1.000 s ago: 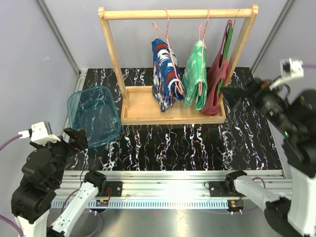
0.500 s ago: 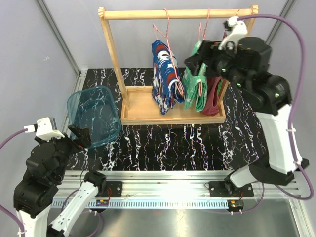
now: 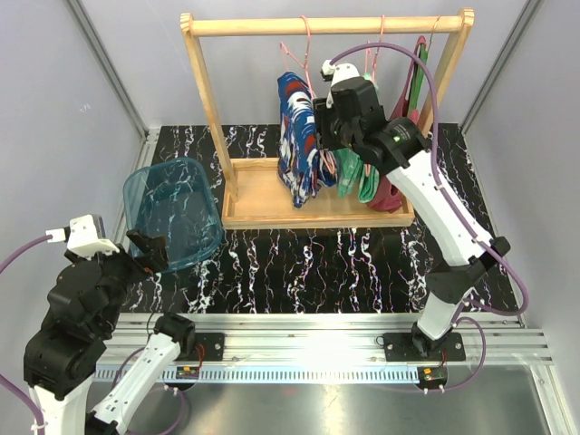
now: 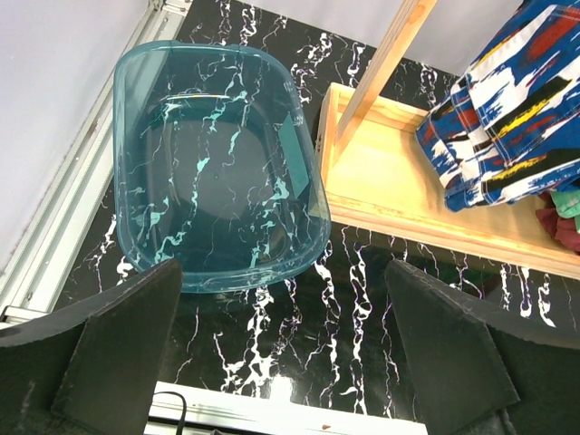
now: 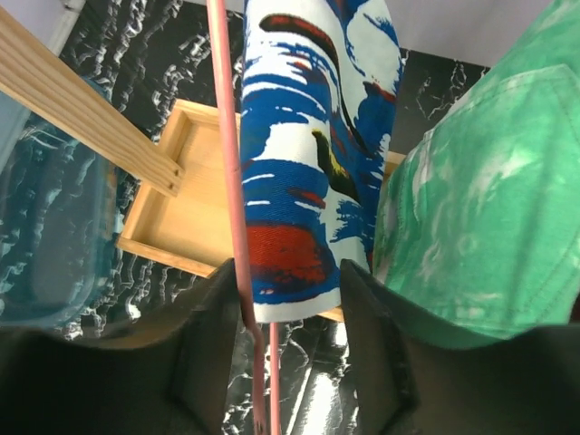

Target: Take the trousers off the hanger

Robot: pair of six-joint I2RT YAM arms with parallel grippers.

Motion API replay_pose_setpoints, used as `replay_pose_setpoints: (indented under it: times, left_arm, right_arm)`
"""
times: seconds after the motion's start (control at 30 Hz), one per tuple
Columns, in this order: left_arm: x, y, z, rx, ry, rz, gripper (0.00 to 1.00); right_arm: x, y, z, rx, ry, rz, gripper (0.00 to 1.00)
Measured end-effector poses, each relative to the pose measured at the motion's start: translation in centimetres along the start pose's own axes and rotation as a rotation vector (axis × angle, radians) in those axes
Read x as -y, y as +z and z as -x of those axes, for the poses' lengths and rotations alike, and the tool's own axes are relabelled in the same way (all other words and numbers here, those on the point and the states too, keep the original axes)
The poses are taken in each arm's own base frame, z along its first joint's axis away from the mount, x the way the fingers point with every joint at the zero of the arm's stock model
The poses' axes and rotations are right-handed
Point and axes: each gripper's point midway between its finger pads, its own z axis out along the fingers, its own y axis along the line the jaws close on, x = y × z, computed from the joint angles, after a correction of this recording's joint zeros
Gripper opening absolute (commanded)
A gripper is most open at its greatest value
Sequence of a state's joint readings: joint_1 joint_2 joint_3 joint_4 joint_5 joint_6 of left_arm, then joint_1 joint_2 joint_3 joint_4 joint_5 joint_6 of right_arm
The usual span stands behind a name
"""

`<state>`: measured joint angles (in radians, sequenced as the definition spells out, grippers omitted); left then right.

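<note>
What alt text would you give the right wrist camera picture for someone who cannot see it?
The right gripper straddles the lower edge of dark blue trousers with red and white patches, next to a pink hanger wire. Beside them hang green mottled trousers; the wooden rack base and a teal bin lie below.

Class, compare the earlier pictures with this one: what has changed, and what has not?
The right pincer swung left from the far right to the wooden rack and now straddles the blue trousers, closing in. The teal bin, rack and open left pincer stayed put.
</note>
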<state>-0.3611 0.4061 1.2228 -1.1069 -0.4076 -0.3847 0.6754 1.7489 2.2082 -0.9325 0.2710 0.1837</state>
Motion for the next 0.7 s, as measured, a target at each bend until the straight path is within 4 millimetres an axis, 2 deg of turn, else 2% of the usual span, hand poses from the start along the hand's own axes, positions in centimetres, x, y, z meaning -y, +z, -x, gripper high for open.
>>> replay_pose_setpoints:
  times: [0.13,0.27,0.33,0.37,0.53,0.7]
  left_arm:
    - [-0.1,0.0,-0.2,-0.007,0.011,0.003,0.99]
    - [-0.2,0.0,-0.3,-0.011,0.020,0.005,0.99]
    - [-0.2,0.0,-0.4,-0.015,0.023,0.005,0.99]
    - [-0.2,0.1,-0.5,-0.018,0.025,0.005,0.99]
    - [0.0,0.5,-1.3,-0.045,0.034,-0.006,0.99]
    - [1.2,0.8,-1.4,-0.060,0.032,-0.052,0.99]
  right_arm:
    - [0.0,1.2,-0.6,-0.006,-0.017,-0.010,0.32]
    - [-0.4,1.4,0.0,0.023,-0.025,-0.002,0.25]
    - [-0.8,1.4,0.4,0.039,-0.031,0.002,0.13]
    - [-0.9,1.3,0.5,0.044,-0.038,0.003,0.00]
    - [-1.7,0.8,0.6,0.049,-0.062,0.015,0.00]
    - [-2.2,0.0,1.3,0.070,-0.074,0.009,0.00]
